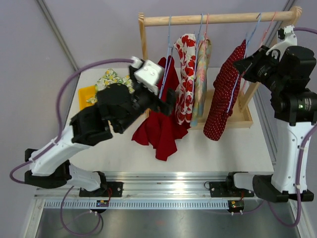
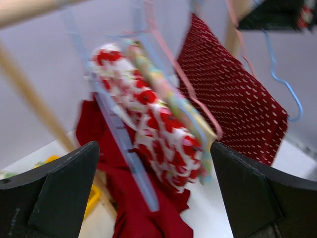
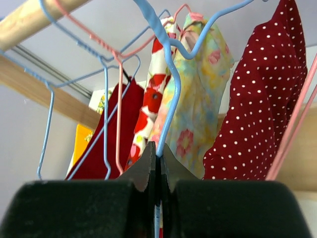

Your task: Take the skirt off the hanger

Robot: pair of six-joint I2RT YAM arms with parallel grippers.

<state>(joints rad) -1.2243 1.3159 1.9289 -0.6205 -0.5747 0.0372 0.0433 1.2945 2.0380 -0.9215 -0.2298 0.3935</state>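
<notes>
In the left wrist view, everything under the wooden rail (image 2: 29, 12) is smeared by blur, and the rail runs off the top edge. From above, the left arm (image 1: 116, 111) covers part of the red skirt (image 1: 163, 134) below the rail. The blue hanger (image 3: 167, 124) vanishes between the right gripper's (image 3: 157, 148) 2 fingers, seemingly pinched.

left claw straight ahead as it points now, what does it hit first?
Likely the blue hanger bar, then the red-and-white floral garment right behind it; depth is unclear.

White-shelled left arm (image 1: 52, 151) and right arm (image 1: 287, 148), black joints, lilac cables (image 1: 114, 61), blunt-fingered black left hand (image 2: 153, 146)
</notes>
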